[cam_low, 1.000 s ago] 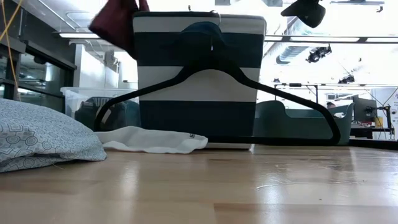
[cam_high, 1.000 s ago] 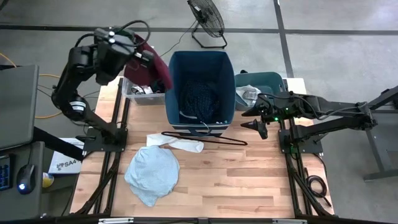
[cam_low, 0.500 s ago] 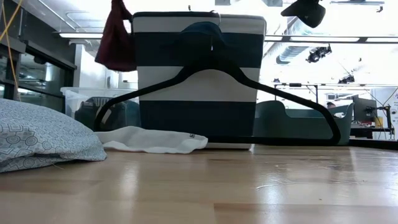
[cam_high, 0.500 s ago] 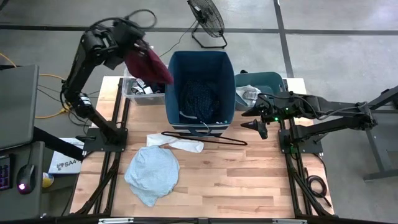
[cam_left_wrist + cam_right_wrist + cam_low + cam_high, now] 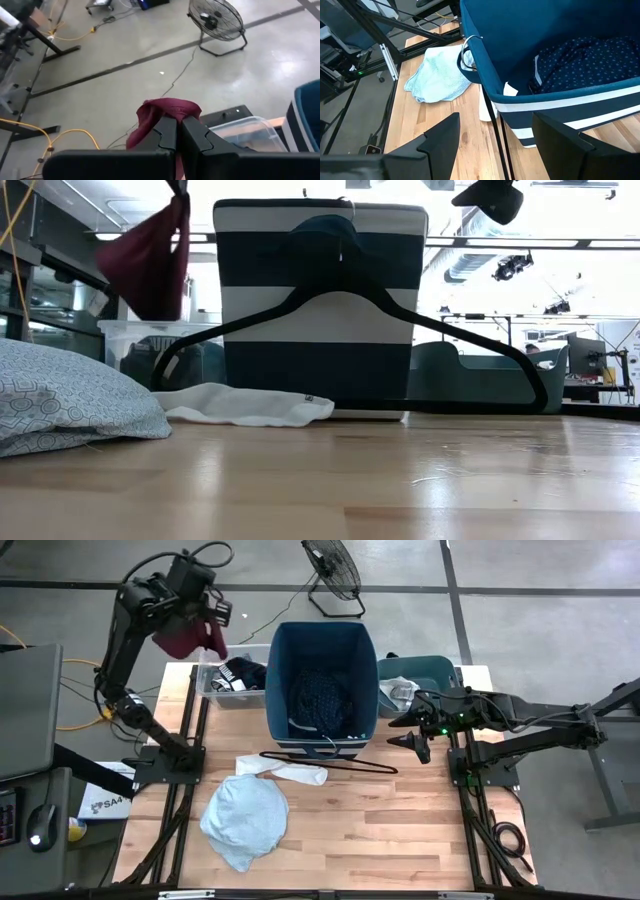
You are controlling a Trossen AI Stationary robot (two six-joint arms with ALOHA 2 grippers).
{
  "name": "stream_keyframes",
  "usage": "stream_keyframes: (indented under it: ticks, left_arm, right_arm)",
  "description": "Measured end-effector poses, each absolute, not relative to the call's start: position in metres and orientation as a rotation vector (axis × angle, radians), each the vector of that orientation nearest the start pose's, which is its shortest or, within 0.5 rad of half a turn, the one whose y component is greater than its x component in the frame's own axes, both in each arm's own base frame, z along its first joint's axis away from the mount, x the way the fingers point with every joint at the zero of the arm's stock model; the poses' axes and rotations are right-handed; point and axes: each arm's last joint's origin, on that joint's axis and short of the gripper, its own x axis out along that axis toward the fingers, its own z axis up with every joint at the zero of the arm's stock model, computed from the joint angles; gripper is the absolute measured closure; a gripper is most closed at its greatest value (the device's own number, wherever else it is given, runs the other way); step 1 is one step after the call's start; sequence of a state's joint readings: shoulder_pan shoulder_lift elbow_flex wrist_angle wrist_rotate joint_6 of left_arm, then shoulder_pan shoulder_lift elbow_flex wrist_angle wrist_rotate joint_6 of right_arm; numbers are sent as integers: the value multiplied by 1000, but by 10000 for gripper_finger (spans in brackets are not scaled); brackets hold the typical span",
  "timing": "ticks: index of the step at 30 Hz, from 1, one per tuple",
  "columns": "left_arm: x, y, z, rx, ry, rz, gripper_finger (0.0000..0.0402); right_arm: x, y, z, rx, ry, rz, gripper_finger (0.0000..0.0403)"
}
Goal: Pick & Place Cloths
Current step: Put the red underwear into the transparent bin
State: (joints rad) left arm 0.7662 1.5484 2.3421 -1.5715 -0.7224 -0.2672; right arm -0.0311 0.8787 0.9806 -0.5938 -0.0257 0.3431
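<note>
My left gripper (image 5: pixel 175 131) is clamped shut on a maroon cloth (image 5: pixel 188 638), held high above the table's far left corner, out past the table edge. The cloth hangs from my fingers in a loose, crumpled fold, dangling beside a tall navy-and-white striped bin (image 5: pixel 324 688). Just below it sits a clear plastic tub (image 5: pixel 226 685) holding dark garments. Inside the striped bin lies a navy white-dotted cloth (image 5: pixel 590 62). A thin black wire hanger (image 5: pixel 328 762) leans against the bin's front, with a white cloth (image 5: pixel 285 771) and a pale blue-grey cloth (image 5: pixel 245 818) on the wooden table (image 5: pixel 400 830). My right gripper (image 5: pixel 408 731) waits open and empty, right of the bin.
</note>
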Motion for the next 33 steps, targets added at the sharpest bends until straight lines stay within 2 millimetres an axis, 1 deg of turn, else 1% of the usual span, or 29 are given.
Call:
stream_keyframes:
  ticks: [7, 17, 20, 30, 33]
  left_arm:
    - [150, 170, 512, -227, 710, 1494, 401]
    - [177, 194, 492, -258, 814, 1414, 401]
    - [180, 197, 489, -249, 835, 1409, 401]
    - [180, 198, 488, -246, 839, 1414, 401]
    - [184, 201, 477, -274, 877, 1413, 401]
  right_arm:
    - [174, -5, 346, 350, 487, -90, 166]
    - [174, -5, 346, 350, 486, -90, 166]
    - [174, -5, 346, 350, 486, -89, 166]
    - [174, -5, 346, 350, 487, -90, 166]
    - [174, -5, 346, 350, 486, -89, 166]
